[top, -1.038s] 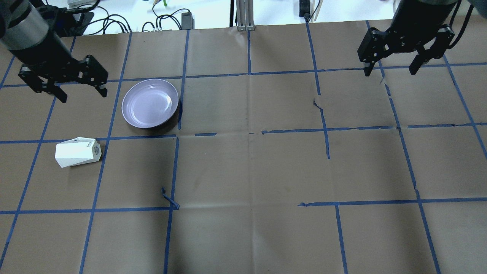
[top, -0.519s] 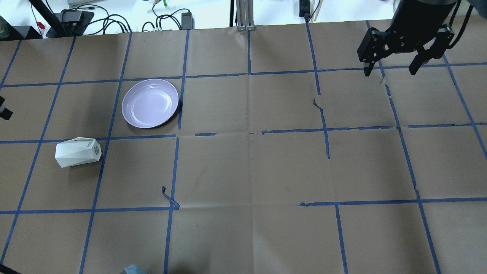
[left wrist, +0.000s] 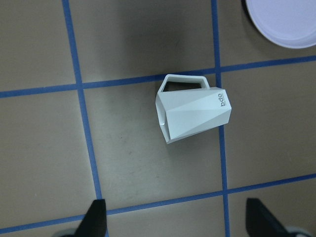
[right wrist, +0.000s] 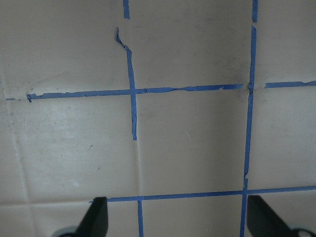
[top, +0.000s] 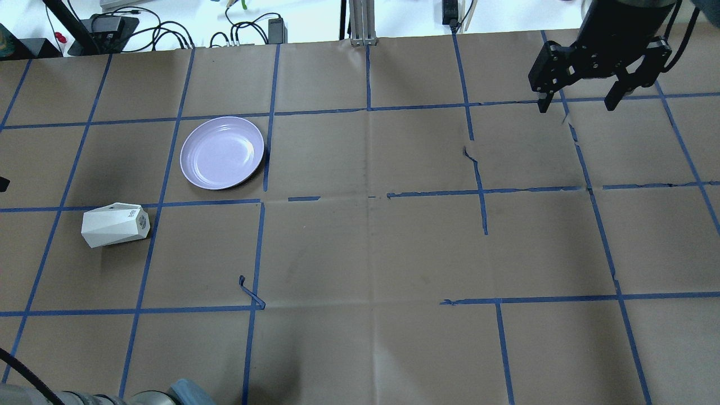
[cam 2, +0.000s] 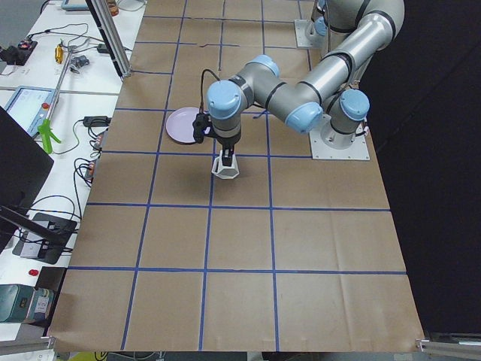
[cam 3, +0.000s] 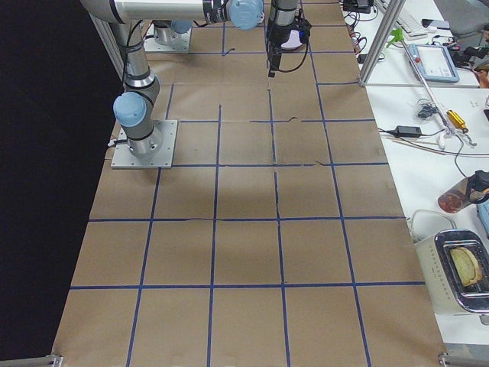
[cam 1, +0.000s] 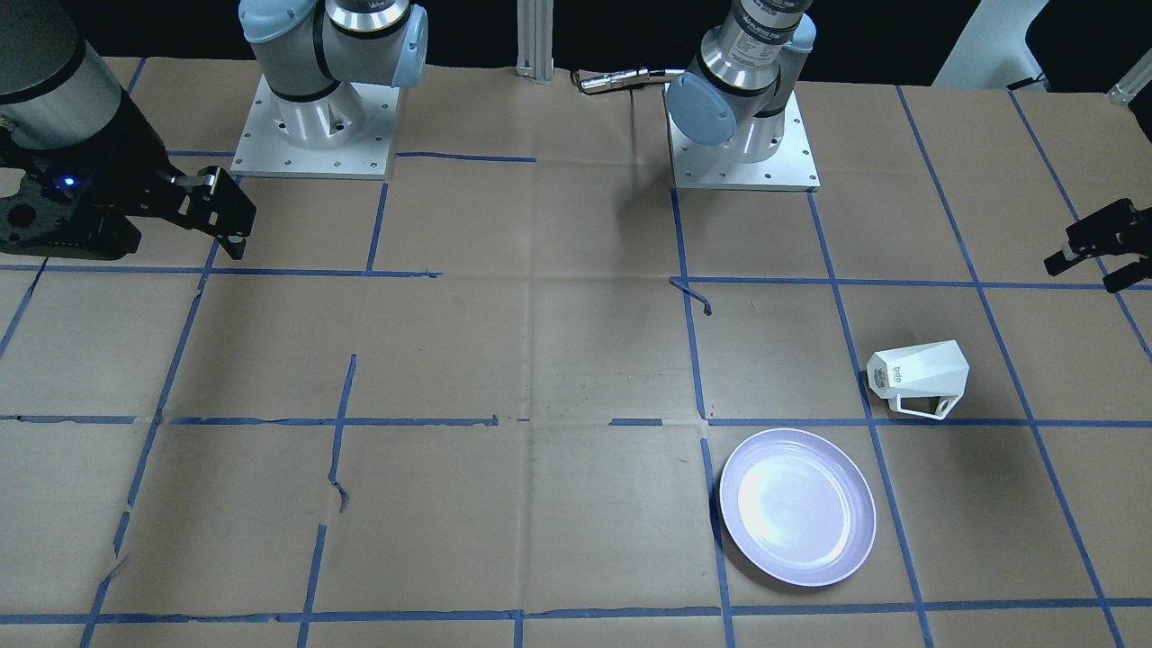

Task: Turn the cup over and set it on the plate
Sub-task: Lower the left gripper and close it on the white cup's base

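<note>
The white faceted cup [top: 115, 225] lies on its side at the table's left, lettered base toward the middle; it also shows in the front view [cam 1: 918, 371] and the left wrist view [left wrist: 195, 113], handle on the far side. The lavender plate [top: 222, 153] sits empty just beyond it, apart from it [cam 1: 797, 507]. My left gripper [left wrist: 177, 217] is open and empty, high above the cup; it shows at the front view's right edge [cam 1: 1084, 273]. My right gripper [top: 578, 104] is open and empty over the far right of the table [right wrist: 177, 217].
A curl of loose blue tape [top: 250, 295] sticks up near the table's middle left. Cables and devices [top: 169, 28] and an aluminium post [top: 360, 22] line the far edge. The arm bases [cam 1: 315, 126] stand at the near edge.
My left arm has swung from beside the plate out past the overhead view's left edge. Cup, plate and right gripper have not moved.
</note>
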You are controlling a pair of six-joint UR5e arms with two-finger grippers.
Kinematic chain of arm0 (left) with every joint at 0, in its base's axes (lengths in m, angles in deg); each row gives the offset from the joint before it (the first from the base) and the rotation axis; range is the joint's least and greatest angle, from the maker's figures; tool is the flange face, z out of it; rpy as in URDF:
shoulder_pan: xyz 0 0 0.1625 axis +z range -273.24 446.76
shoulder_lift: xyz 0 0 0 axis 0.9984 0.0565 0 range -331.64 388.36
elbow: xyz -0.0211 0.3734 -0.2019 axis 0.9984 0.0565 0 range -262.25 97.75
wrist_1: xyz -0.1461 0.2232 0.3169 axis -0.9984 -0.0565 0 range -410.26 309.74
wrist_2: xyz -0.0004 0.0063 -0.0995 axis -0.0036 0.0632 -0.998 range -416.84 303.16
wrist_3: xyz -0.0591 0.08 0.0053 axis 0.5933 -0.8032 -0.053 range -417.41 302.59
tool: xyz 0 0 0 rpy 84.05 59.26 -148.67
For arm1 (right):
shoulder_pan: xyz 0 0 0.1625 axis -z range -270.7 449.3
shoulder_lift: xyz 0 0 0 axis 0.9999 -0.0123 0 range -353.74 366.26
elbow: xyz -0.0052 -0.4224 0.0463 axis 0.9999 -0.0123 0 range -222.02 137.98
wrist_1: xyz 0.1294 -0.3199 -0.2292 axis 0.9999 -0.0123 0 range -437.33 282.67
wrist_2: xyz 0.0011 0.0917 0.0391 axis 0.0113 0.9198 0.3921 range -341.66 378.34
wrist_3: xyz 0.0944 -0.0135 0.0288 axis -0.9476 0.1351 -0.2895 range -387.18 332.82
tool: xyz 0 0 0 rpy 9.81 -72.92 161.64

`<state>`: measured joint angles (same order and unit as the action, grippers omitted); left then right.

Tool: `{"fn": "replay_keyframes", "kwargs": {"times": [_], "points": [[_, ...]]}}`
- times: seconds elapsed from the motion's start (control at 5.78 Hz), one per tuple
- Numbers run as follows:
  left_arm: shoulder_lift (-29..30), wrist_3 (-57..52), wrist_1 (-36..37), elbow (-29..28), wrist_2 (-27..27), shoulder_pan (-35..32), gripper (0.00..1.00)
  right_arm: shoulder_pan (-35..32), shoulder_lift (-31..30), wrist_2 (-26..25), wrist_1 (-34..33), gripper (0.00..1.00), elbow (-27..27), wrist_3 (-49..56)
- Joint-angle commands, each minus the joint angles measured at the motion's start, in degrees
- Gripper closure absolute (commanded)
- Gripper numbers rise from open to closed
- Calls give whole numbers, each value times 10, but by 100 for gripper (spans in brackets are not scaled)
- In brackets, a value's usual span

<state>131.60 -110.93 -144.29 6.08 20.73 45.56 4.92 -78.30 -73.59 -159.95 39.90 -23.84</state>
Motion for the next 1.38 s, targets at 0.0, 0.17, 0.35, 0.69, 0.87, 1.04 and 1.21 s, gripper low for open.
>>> {"fn": "replay_keyframes", "kwargs": {"times": [0.0, 0.17, 0.35, 0.69, 0.87, 1.04, 1.21], "points": [[106, -82, -57, -1, -136, 61, 1, 0, 0, 0, 0, 0, 0, 0], [162, -141, -93, -1, -174, 73, 1, 0, 0, 0, 0, 0, 0, 0], [210, -195, -139, -1, -203, 79, 1, 0, 0, 0, 0, 0, 0, 0], [267, -266, -246, 0, -288, 79, 1, 0, 0, 0, 0, 0, 0, 0], [286, -277, -265, 0, -303, 78, 1, 0, 0, 0, 0, 0, 0, 0], [288, -278, -271, 0, -318, 78, 2, 0, 0, 0, 0, 0, 0, 0], [288, -278, -275, 1, -320, 78, 19, 0, 0, 0, 0, 0, 0, 0]]}}
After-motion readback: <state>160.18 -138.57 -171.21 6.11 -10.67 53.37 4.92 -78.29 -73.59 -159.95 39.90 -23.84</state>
